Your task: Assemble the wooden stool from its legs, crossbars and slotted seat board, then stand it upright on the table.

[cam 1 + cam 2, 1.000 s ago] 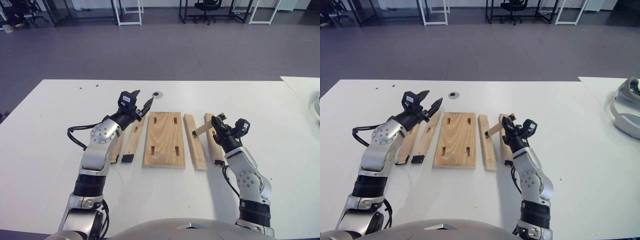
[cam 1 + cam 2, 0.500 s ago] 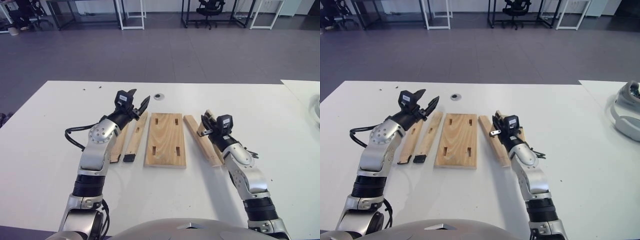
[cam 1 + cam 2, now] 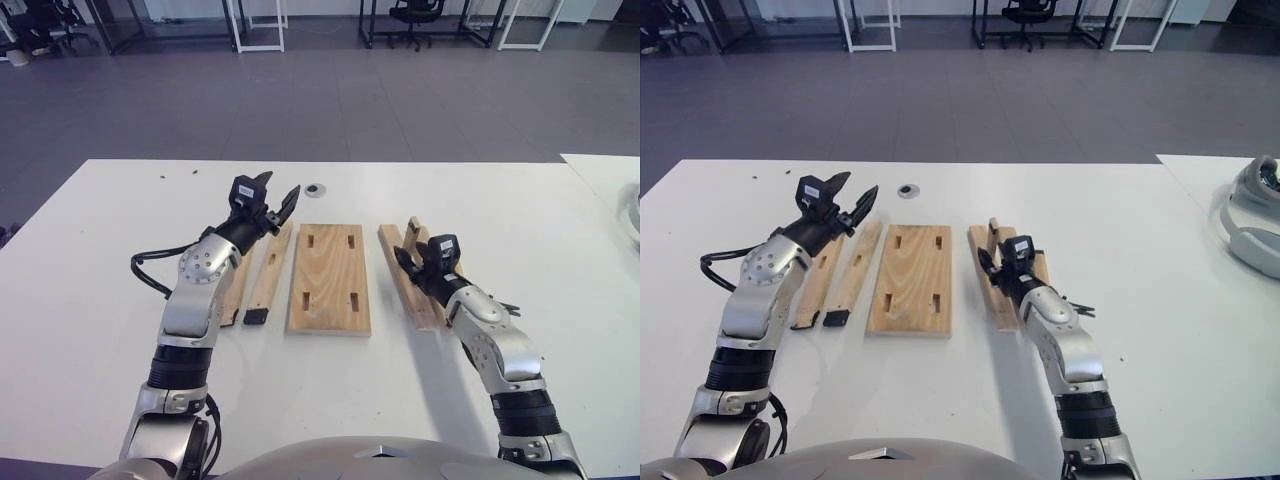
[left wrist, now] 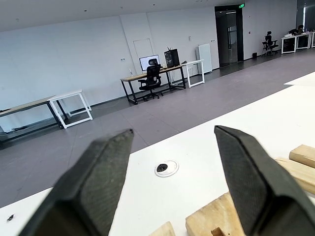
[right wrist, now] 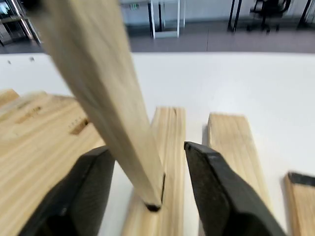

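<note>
The seat board (image 3: 328, 278) lies flat in the middle of the white tabletop (image 3: 100, 250), its 4 slots facing up. On the robot's left of it 2 legs lie side by side. The inner left leg (image 3: 272, 262) is just beside the board and has a black cap (image 3: 254, 316) at its near end. The outer left leg (image 3: 238, 292) is partly hidden under the left arm. The left gripper (image 3: 282, 183) hangs above the far ends of these legs, jaws spread wide with nothing between them (through the gap the left wrist view shows bare tabletop and a round grommet (image 4: 167, 168)).

On the board's right 2 more legs lie close together. The slotted leg (image 5: 170, 125), the one nearer the board, carries the crossbar (image 5: 103, 83), which stands tilted with its lower end seated in that leg's slot. The right gripper (image 5: 147, 149) sits low over these legs with 1 finger on each side of the crossbar's foot. Its jaws stand apart: the right wrist view shows a gap between the crossbar and 1 finger (image 5: 216, 187), while on the other side I cannot tell whether wood and finger touch. The outer right leg (image 5: 234, 142) lies flat just beside the slotted one. The board and both left legs lie unjoined.
</note>
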